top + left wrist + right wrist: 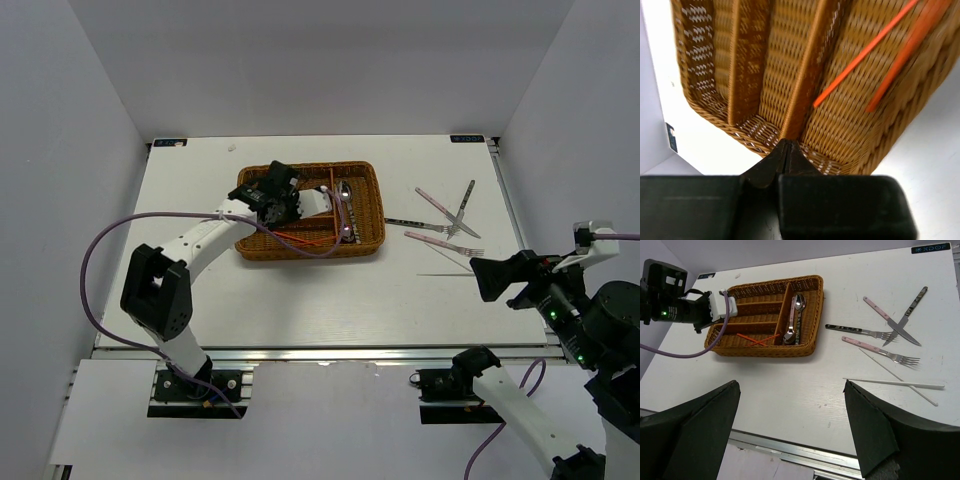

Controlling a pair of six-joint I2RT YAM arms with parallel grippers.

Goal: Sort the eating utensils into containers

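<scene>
Partly done. Already in the tray [817, 305]: two spoons [795, 315] and red chopsticks [757, 338]. Left out on the table [790, 375]: two forks [880, 351], two knives [915, 304], white chopsticks [892, 383]. Over the tray, pressed together and empty: left end effector [786, 150]. Spread wide, empty: right end effector [790, 390].

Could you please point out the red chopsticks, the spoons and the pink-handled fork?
red chopsticks [865, 54], left wrist view, middle of one stick
spoons [799, 301], right wrist view, bowl of one spoon
pink-handled fork [862, 345], right wrist view, pink handle
</scene>
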